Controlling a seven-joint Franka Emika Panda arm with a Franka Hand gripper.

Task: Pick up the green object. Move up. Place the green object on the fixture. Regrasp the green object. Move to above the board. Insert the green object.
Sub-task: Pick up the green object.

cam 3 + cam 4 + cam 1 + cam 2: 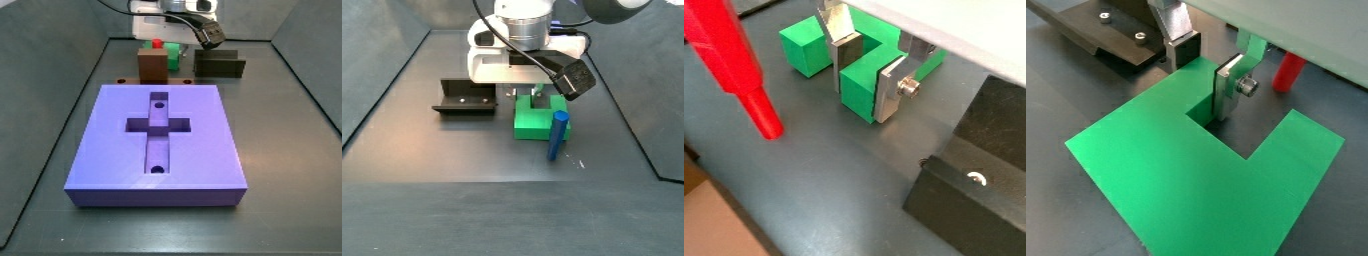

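The gripper (1204, 72) is lowered at the far end of the work floor, directly over the green object (1186, 170). In both wrist views its two silver fingers (893, 88) straddle one upright wall of the piece, with a finger in the piece's notch and the other on the outer face. The plates stand close against that wall, and the grip is closed on the piece.

In a side view the green object (537, 118) rests on the dark floor, directly below the gripper (533, 94). A blue rod (557, 135) stands at about 4 o'clock from it, just beside its corner. The fixture (466, 98) lies at about 9 o'clock from the green object, near but apart.

In a side view the board (156, 142) fills the middle of the floor, its cross-shaped recess (158, 125) facing up. The brown block (155, 64) with a red rod behind it stands at 12 o'clock from the board, and the fixture (221, 65) sits at about 1 o'clock.
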